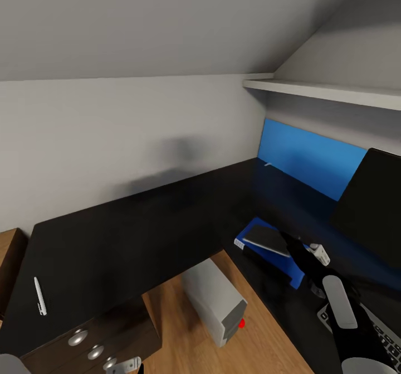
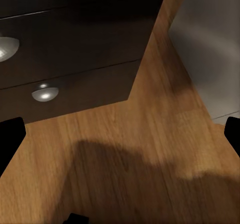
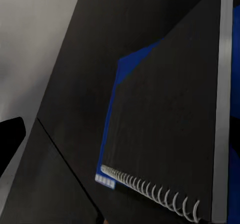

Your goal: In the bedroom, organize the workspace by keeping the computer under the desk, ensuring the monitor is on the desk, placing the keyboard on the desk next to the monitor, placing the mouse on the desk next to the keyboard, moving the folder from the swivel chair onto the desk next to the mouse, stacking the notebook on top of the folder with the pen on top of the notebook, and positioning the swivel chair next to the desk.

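Observation:
The blue folder (image 1: 250, 239) lies on the black desk (image 1: 139, 234) in front of the monitor (image 1: 370, 201). The dark grey notebook (image 1: 266, 239) rests on the folder, its spiral edge close up in the right wrist view (image 3: 170, 129). My right gripper (image 1: 289, 241) is at the notebook's near edge, one finger (image 3: 10, 136) spread wide, so it looks open. The pen (image 1: 40, 296) lies far left on the desk. The computer (image 1: 218, 301) stands on the floor under the desk. The keyboard (image 1: 384, 329) peeks out beside my right arm. My left gripper (image 1: 125, 365) hangs open, low by the drawers (image 2: 75, 48). The swivel chair is out of view.
A small dark rounded shape (image 1: 316, 291), perhaps the mouse, sits between folder and keyboard, partly behind my arm. A white shelf (image 1: 328, 91) juts out above the blue back panel (image 1: 306, 156). Wood floor (image 2: 150, 149) lies below my left gripper.

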